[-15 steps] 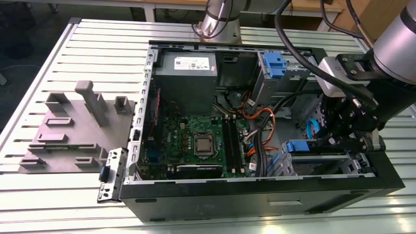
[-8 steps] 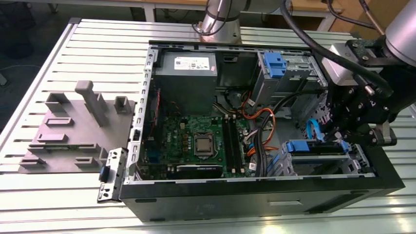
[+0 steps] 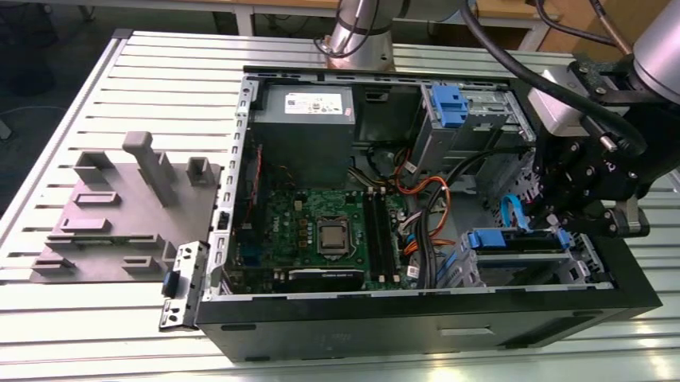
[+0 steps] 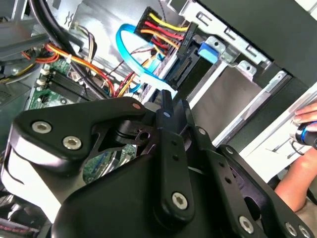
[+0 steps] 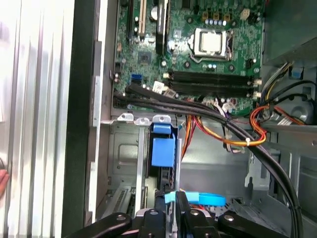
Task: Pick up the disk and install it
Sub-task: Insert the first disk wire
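We see the black, bolted gripper [image 3: 560, 225] lowered into the open computer case [image 3: 425, 318] at the exterior view's right, over the lower drive cage [image 3: 526, 259] of thin folded sheet metal. In both wrist views its two narrow matte fingers [image 5: 168, 208] stand pressed close together with a flat blue cable [image 5: 200, 199] crossing just at their tips; we cannot tell whether they clamp anything. The disk [image 3: 517, 241] sits in that cage, its blue plastic end [image 5: 163, 148] toward the case interior and its smooth grey metal flank [image 4: 225, 99] showing between the cage's pale rails in the second wrist view. A bundle of red, yellow and orange wires [image 4: 163, 27] plugs in right beside it, and thick black cables [image 5: 208, 111] sweep across the green motherboard [image 3: 318, 231] nearby, so room around the fingers is tight. The boxy grey power supply [image 3: 302, 119] fills the far corner. Outside the case, the ribbed aluminium table [image 3: 64, 334] carries a grey moulded fixture [image 3: 117, 215] with open space around it. A person's hand [image 4: 307, 116] rests beyond the case wall.
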### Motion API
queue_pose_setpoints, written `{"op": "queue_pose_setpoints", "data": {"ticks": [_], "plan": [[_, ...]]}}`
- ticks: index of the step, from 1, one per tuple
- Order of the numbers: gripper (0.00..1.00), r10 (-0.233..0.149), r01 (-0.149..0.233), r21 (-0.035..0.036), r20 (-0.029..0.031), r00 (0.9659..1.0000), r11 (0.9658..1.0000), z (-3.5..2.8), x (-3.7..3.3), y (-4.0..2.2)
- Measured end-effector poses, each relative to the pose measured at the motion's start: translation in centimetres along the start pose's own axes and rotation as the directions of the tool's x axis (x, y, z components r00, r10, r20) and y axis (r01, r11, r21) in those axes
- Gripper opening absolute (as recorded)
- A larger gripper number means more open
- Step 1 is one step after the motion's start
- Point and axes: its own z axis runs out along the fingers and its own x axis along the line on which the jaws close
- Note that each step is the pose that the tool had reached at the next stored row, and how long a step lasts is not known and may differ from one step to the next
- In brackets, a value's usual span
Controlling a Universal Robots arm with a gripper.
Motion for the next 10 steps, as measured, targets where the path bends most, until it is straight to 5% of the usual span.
{"op": "queue_pose_setpoints", "data": {"ticks": [6,10], "plan": [[0.23,0.000,0.000,-0.0007,0.0002,1.0000,1.0000,0.02,0.00,-0.05],[0.23,0.000,0.000,-0.0007,0.0001,1.0000,1.0000,0.00,0.03,-0.66]]}}
